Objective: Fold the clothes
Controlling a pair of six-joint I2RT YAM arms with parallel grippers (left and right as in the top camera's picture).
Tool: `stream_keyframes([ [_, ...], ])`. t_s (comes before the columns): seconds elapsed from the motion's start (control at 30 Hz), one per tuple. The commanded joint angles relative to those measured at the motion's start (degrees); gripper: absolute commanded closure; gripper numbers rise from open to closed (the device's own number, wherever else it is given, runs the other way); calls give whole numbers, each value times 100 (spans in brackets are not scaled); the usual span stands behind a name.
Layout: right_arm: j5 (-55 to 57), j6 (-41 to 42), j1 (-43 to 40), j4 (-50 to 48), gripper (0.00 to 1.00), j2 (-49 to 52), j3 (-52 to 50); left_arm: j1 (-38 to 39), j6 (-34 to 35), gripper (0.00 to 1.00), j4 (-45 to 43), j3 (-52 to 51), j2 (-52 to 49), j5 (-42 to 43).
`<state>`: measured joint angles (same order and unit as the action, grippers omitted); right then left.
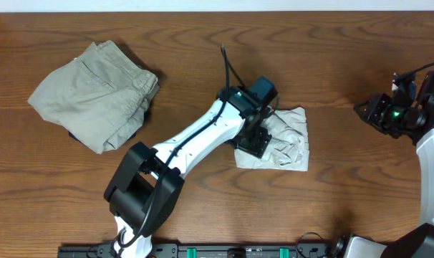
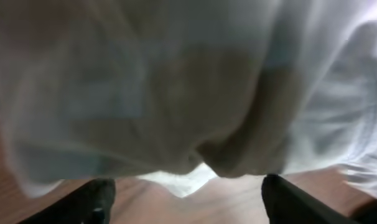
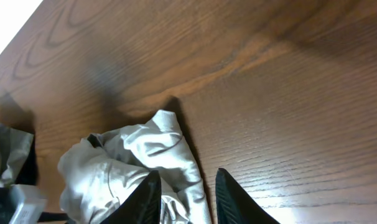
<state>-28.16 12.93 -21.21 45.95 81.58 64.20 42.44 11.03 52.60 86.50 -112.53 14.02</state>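
Folded shirt (image 1: 288, 143) lies centre-right on the counter (image 1: 203, 43), long axis roughly left-right — left end effector (image 1: 254, 145) spread wide over its left part, right end effector (image 3: 185, 199) narrow, empty, well apart

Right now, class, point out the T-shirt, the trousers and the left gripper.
T-shirt (image 1: 292, 140): overhead view, on its crumpled right half.
trousers (image 1: 95, 93): overhead view, on the middle of the folded pile.
left gripper (image 2: 188, 202): left wrist view, midway between its two fingertips.
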Motion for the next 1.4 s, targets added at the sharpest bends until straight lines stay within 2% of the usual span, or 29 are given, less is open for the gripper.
stream_keyframes([
  [0.0, -120, -101, -31, 20, 72, -70, 109, -11, 133, 21, -271, -125, -52, 76],
  [0.07, -118, -101, -31, 20, 72, -70, 109, -9, 133, 43, -457, -131, -52, 79],
  [0.17, -120, -98, -31, 35, 72, -70, 109, -11, 136, 89, -555, -98, -50, 111],
  [0.2, -120, -101, -31, 42, 72, -70, 109, -11, 133, 94, -533, -59, -50, 184],
  [0.5, -109, -101, -31, 44, 72, -70, 109, -9, 11, 94, -485, 686, 111, 372],
  [0.6, -79, -98, -17, 48, 72, -70, 109, 13, -98, 94, -859, 804, 111, 374],
  [0.8, -79, -98, -15, 111, 72, -70, 109, 184, -774, 94, -1676, 780, -4, 374],
  [1.03, -79, -101, -13, 140, 72, -68, 109, 479, -844, 91, -2190, 780, -409, 374],
  [1.13, -76, -101, -13, 144, 72, -68, 107, 557, -844, 84, -2406, 782, -415, 372],
  [1.2, -79, -101, -13, 146, 71, -68, 107, 573, -844, 69, -2551, 787, -415, 363],
  [1.27, -79, -101, -7, 151, 71, -68, 107, 570, -844, 65, -2638, 787, -417, 267],
  [1.33, -83, -103, 31, 188, 71, -68, 105, 570, -844, 53, -2662, 787, -415, -31],
  [1.37, -105, -116, 66, 223, 71, -68, 105, 568, -844, 52, -2658, 789, -413, -229],
])
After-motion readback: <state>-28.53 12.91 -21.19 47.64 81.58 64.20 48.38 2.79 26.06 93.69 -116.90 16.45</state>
